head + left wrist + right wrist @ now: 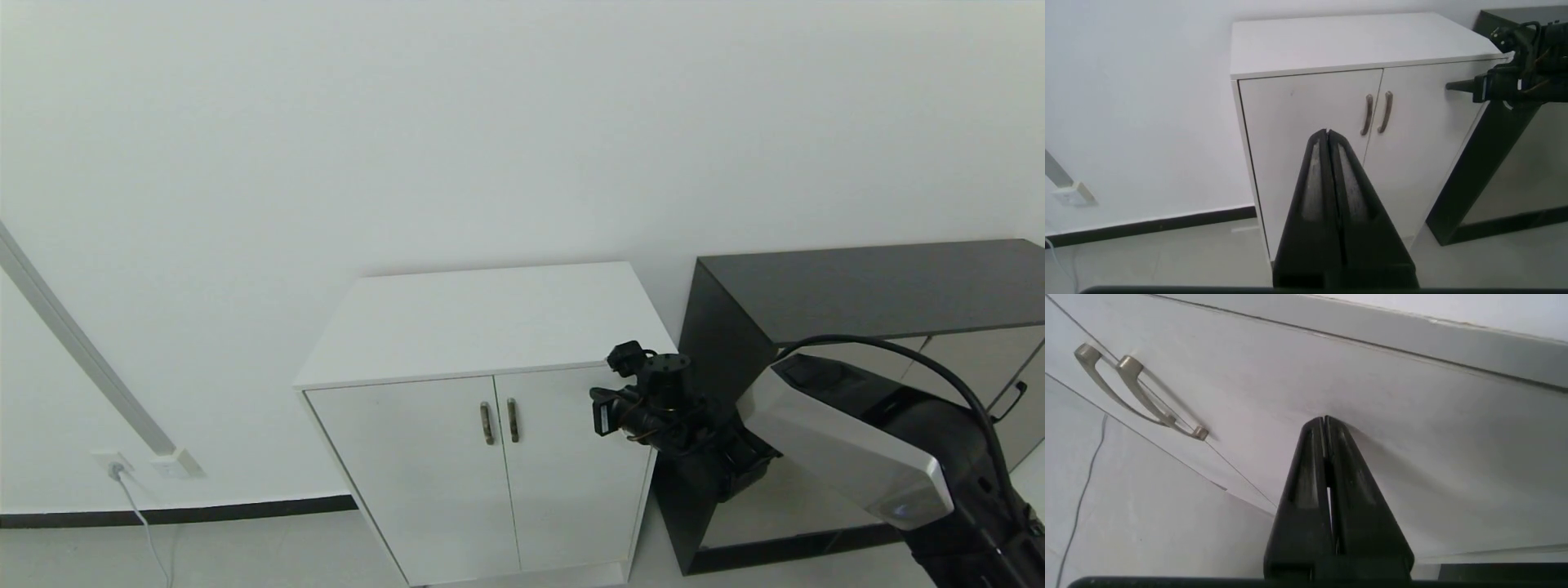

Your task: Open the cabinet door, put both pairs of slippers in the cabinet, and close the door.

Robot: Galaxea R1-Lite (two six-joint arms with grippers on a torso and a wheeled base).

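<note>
We see the white cabinet (pixel 482 327) against the wall, both doors shut, its two handles (pixel 500 421) side by side. Our right gripper (pixel 602 415), fingers pressed together, sits just before the right door (pixel 571 482), near its top. Our left gripper (pixel 1327 132), likewise closed, points at the cabinet from well back.

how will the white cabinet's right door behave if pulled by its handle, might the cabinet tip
The right door looks like a rigid flat panel, so it should probably swing as one piece. Its slim metal handle may be slippery to hook. The cabinet looks broad and squat, so tipping seems unlikely.
</note>
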